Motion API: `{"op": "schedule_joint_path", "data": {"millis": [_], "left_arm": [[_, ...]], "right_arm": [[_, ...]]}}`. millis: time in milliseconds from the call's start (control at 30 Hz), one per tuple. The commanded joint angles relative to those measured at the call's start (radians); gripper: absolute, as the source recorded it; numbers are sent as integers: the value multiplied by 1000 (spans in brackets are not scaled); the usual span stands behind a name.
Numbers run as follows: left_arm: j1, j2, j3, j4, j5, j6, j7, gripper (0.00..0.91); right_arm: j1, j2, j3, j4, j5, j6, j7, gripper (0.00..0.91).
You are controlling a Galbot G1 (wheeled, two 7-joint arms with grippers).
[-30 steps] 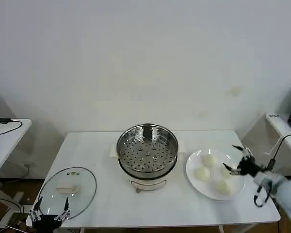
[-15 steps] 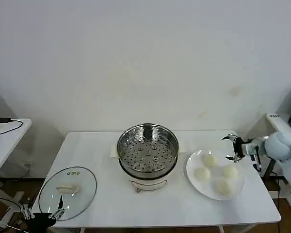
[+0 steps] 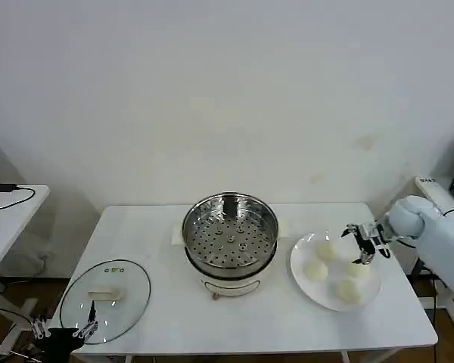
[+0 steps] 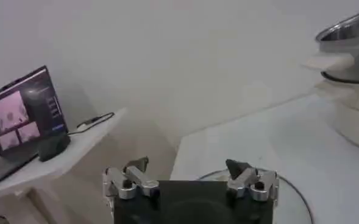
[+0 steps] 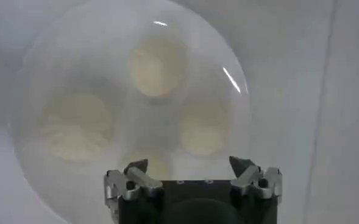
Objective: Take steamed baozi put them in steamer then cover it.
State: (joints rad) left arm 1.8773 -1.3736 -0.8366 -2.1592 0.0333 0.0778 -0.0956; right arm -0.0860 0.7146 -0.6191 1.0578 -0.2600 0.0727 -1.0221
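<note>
Several cream-white baozi [image 3: 315,269] lie on a white plate [image 3: 327,300] at the table's right. My right gripper [image 3: 363,242] hovers open just above the plate's far right side, between two buns, holding nothing. From the right wrist the buns [image 5: 155,69] sit on the plate [image 5: 228,67] straight beyond my open right gripper [image 5: 190,170]. The steel steamer [image 3: 230,238] stands mid-table with its perforated tray bare. The glass cover [image 3: 106,295] lies flat at the front left. My left gripper [image 3: 60,333] hangs open beyond the table's front left corner, near the cover's edge [image 4: 289,190].
A side table with a black cable [image 3: 7,198] stands at the left, and a laptop [image 4: 24,115] rests on a shelf there. White equipment [image 3: 439,197] stands past the table's right edge. Bare tabletop lies in front of the steamer [image 4: 350,61].
My right gripper has come down from beyond the plate's right rim to above the buns. The left gripper has risen a little at the front left corner.
</note>
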Motion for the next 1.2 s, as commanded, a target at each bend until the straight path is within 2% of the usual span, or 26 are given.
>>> {"op": "schedule_joint_path", "data": {"millis": [33,333,700,900,1000,1067,1200], "left_arm": [[2,-1,-4,-1,1,-2,1,907],[4,-1,-12,0,2,-3,4,907],[3,0,-8,2,4,-5,6,907],[6,-1,-7,0,4,-8,5,907],[8,-2,-7,0,4,-9,4,907],[8,-4,-7,-3,4,-9,4,907],[8,-4,-7,-4,4,-8,4,907]], "right_arm": [[72,135,-97,-157,17,-19,3,907],[66,161,-103,-195,-4,-33,-3,907],[49,187,-88,-235,-9,-37,25,907],[45,201,-81,-245,-19,-43,27,806],[47,200,-86,-242,-16,-44,26,685],[46,199,-86,-239,-17,-45,23,635],[47,191,-87,-229,-13,-46,24,615]]}}
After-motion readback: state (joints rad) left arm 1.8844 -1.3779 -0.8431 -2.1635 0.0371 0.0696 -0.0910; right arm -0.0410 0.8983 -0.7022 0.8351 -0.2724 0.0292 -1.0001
